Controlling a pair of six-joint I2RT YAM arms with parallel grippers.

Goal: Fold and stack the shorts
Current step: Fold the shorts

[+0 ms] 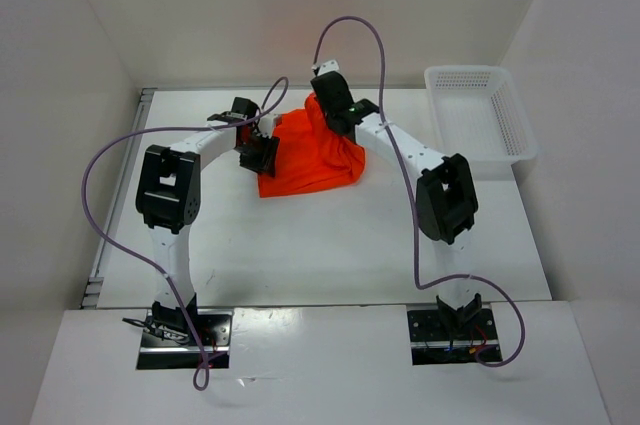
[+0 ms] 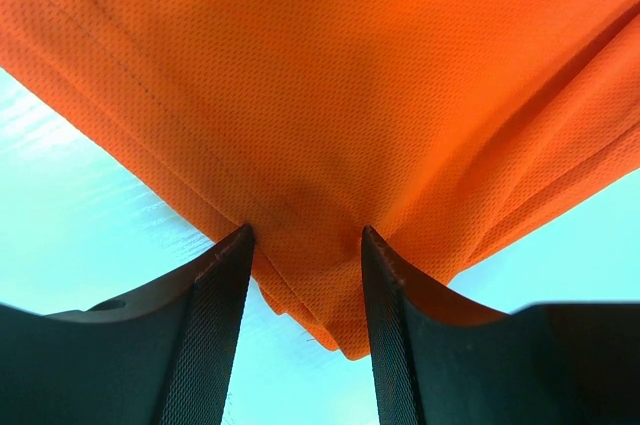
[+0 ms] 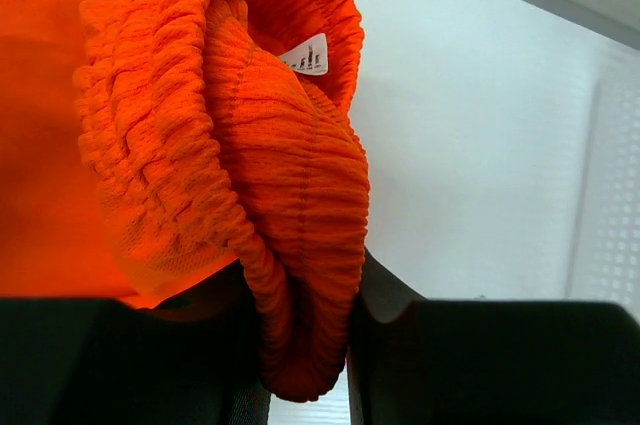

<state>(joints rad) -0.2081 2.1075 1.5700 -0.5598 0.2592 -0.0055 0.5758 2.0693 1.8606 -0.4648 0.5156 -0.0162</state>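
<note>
White worktop [image 1: 330, 245] carries the shorts [image 1: 305, 160], lying bunched near its far middle, with the left pincer [image 2: 305, 275] part open at a hem corner and the right pincer [image 3: 305, 345] closed on the gathered waistband [image 3: 290, 195], so folding looks barely begun and stacking is not yet done.

- White surface [image 1: 330, 245] fills the middle of the top view, plain and matte.
- White back wall [image 1: 320, 5] rises behind it; a left wall [image 1: 50, 125] and a right wall [image 1: 590, 45] close in the sides.
- A grey metal rail [image 1: 115, 195] runs along the surface's left edge.
- A white ledge [image 1: 320, 375] spans the near side.
- Light is even and bright, and the shadows are soft and faint.
- In the left wrist view the surface looks pale blue and slightly glossy.
</note>
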